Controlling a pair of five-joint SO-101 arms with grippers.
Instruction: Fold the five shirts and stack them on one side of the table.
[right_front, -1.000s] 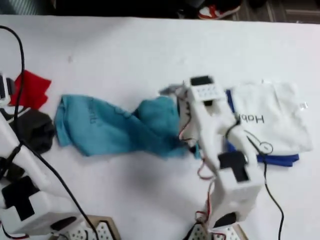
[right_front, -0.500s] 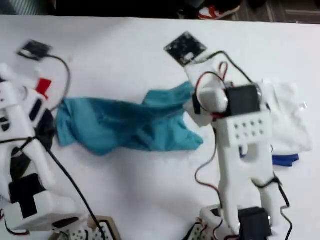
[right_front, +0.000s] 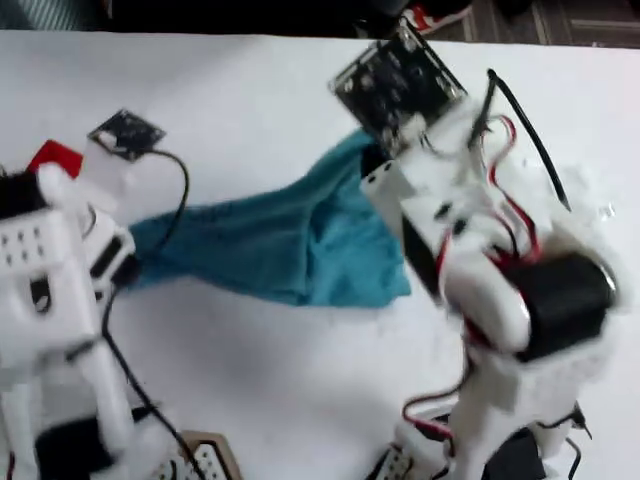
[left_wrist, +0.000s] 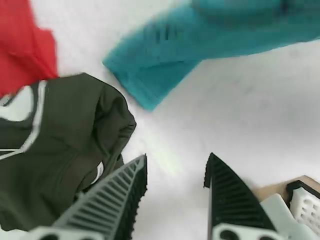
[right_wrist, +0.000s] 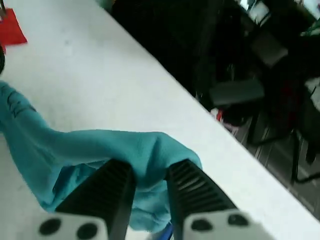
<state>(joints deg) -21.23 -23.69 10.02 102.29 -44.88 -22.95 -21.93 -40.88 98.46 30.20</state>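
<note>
The right gripper, pinching the teal shirt, has hoisted its three-o'clock end; the left gripper, fingers spread, nears nine o'clock: likely pre-fold straightening.

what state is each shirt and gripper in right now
teal shirt: unfolded, stretched out across the table, one end pinched and lifted
dark shirt: bunched up on the table, not folded
red shirt: lying on the table beside the dark shirt, only partly in view, fold cannot be told
right gripper: shut on the teal shirt
left gripper: open, empty, above the table next to the dark shirt
</note>
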